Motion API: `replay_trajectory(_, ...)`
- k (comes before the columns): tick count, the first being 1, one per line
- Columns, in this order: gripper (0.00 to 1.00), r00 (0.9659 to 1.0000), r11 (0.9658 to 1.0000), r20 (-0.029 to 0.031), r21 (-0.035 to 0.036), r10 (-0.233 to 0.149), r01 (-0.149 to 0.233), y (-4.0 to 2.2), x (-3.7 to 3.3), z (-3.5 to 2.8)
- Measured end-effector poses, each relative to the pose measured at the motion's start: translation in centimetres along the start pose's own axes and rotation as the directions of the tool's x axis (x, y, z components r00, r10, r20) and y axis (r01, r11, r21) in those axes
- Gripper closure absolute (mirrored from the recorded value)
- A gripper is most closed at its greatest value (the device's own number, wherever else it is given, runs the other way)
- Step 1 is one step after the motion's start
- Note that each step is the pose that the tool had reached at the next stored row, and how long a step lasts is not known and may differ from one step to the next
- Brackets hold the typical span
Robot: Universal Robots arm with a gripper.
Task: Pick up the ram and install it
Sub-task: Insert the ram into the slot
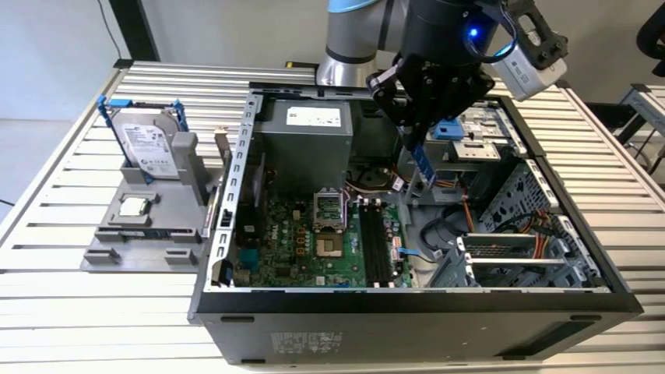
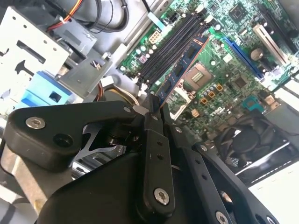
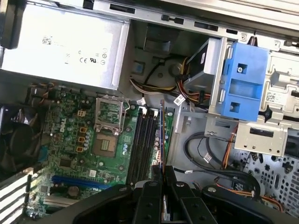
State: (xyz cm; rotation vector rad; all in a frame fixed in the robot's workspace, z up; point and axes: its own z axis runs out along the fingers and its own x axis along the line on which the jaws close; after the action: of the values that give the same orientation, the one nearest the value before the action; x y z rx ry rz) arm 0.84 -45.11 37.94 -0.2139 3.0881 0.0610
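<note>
The ram (image 1: 421,170) is a slim circuit-board stick hanging on edge from my gripper (image 1: 416,142), which is shut on its upper end inside the open computer case (image 1: 416,300). It hovers above the far end of the black memory slots (image 1: 378,241) on the green motherboard (image 1: 301,245), a little toward the exterior view's right of them. In the second wrist view the ram (image 2: 180,70) runs out from the gripper (image 2: 155,111) roughly along the slots (image 2: 170,46). In the first wrist view the ram (image 3: 161,135) appears edge-on beside the slots (image 3: 142,140), with the gripper (image 3: 161,171) below it.
A silver hard drive with blue rails (image 1: 146,144) and a small square chip (image 1: 133,206) rest on a grey holder at the exterior view's left. Inside the case are the power supply (image 1: 307,132), the open processor socket (image 1: 327,206), a blue drive bracket (image 3: 243,79) and loose cables (image 3: 205,154).
</note>
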Motion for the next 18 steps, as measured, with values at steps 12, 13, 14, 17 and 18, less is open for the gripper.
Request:
replay_trajectory(12, 1.00, 0.9965, 0.9965, 0.0031, 0.0040, 0.083, -0.083, -0.01, -0.01, 0.00)
replay_trajectory(13, 1.00, 0.9965, 0.9965, 0.0032, 0.0040, 0.083, -0.083, -0.01, -0.01, 0.00)
replay_trajectory(14, 1.00, 0.9965, 0.9965, 0.0032, 0.0039, 0.083, -0.083, -0.01, -0.01, 0.00)
replay_trajectory(17, 1.00, 0.9965, 0.9965, 0.0031, 0.0040, 0.084, -0.084, -0.01, -0.04, 0.00)
replay_trajectory(18, 1.00, 0.9965, 0.9965, 0.0031, 0.0041, 0.083, -0.083, -0.02, -0.08, 0.01)
